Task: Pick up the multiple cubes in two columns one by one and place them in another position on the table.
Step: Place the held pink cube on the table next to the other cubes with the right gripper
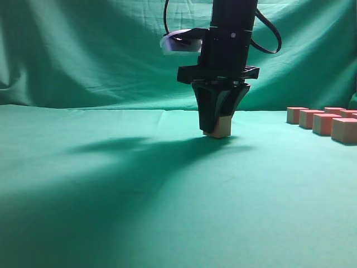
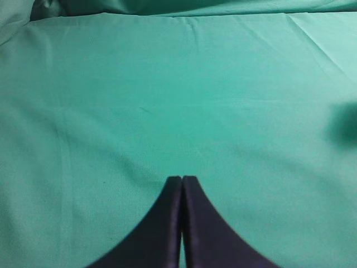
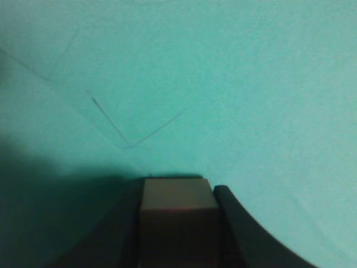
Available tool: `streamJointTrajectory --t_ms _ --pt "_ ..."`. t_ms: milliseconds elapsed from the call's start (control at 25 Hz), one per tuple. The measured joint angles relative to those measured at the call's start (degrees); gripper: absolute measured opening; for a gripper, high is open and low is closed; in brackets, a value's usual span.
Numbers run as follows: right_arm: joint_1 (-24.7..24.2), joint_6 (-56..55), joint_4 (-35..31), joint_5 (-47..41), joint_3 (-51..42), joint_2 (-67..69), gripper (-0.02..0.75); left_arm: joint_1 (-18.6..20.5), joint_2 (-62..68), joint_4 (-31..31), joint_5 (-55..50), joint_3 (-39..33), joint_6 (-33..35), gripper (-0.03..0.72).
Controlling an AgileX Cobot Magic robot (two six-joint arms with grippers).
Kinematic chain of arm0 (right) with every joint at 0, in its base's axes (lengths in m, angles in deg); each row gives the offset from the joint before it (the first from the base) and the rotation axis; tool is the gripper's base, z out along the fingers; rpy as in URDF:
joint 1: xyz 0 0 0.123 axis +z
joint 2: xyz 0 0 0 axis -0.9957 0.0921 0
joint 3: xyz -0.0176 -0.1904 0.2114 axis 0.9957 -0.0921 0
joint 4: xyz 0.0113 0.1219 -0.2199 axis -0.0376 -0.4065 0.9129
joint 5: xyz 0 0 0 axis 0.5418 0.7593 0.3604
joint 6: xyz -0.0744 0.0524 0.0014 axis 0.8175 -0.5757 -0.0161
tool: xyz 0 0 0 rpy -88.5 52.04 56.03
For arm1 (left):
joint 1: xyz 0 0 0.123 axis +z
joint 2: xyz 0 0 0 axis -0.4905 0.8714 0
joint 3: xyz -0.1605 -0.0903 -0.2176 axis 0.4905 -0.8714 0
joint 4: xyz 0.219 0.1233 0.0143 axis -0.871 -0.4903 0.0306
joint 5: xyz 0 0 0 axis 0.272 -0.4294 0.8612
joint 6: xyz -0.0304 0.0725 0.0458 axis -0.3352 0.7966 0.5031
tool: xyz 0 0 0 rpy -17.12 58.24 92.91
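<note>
Right now the right end effector (image 1: 218, 129) points straight down and squeezes one cube (image 1: 222, 127) between its two black fingers (image 1: 207, 114). The bottom of that cube sits at the green table (image 1: 111, 201), or just above it; I cannot tell if it touches. A big dark shadow lies on the cloth below this end effector and spreads out to one side of it. From the camera on the right wrist, the cube (image 3: 177, 215) fills the gap between the fingers, with one dark finger (image 3: 245, 229) tight against its side. More cubes (image 1: 325, 123) stand in rows on the table, well apart from the right end effector, off toward the right edge of the outside view. They have reddish tops and tan sides. Behind the right end effector hangs a wrinkly green backdrop (image 1: 83, 50). The left end effector (image 2: 182, 180) is closed, with its two dark fingers pressed together and nothing between them. Only bare green cloth lies under and ahead of it.
</note>
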Motion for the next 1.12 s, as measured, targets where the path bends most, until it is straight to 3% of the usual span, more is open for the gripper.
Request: streamJointTrajectory --t_ms 1040,1120 --pt "0.00 -2.42 0.00 0.21 0.03 0.00 0.260 0.00 0.00 0.00 0.00 0.00 0.00 0.000" --pt "0.00 -2.42 0.00 0.21 0.03 0.00 0.328 0.00 0.00 0.00 0.00 0.00 0.00 0.000"
